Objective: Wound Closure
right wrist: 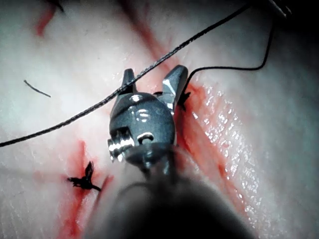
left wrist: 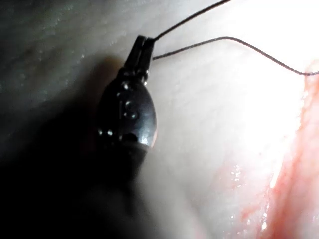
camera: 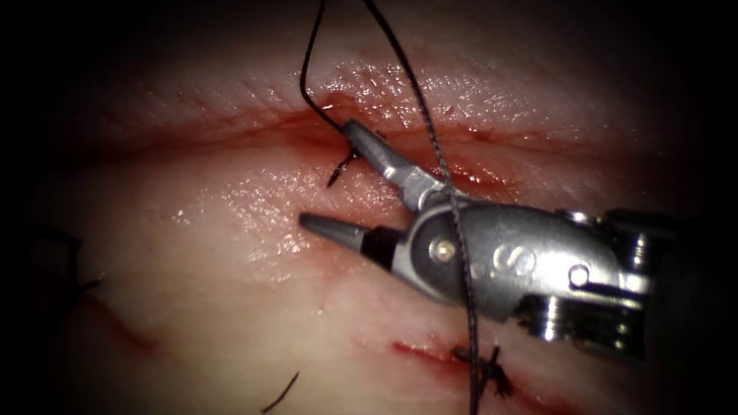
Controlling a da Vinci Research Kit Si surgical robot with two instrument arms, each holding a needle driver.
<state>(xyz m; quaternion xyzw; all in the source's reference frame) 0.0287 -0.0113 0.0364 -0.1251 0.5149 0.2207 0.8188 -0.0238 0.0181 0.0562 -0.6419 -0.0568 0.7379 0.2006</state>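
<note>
At the bottom of the endoscope view a cut end of thread (camera: 280, 393) lies loose on the tissue (camera: 192, 253). Right of it, red fluid (camera: 254, 132) runs along the cut (camera: 477, 170). The right tool (camera: 327, 180) has its jaws spread wide, holding nothing, the upper tip just beside a short knot tail (camera: 338, 170). The thread (camera: 430, 138) crosses over this tool toward a tied stitch (camera: 492, 373). In the left wrist view, the left tool (left wrist: 143, 44) is clamped on the thread. I cannot tell where the needle is.

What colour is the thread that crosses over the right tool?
Black thread; clearest in the endoscope view.
</note>
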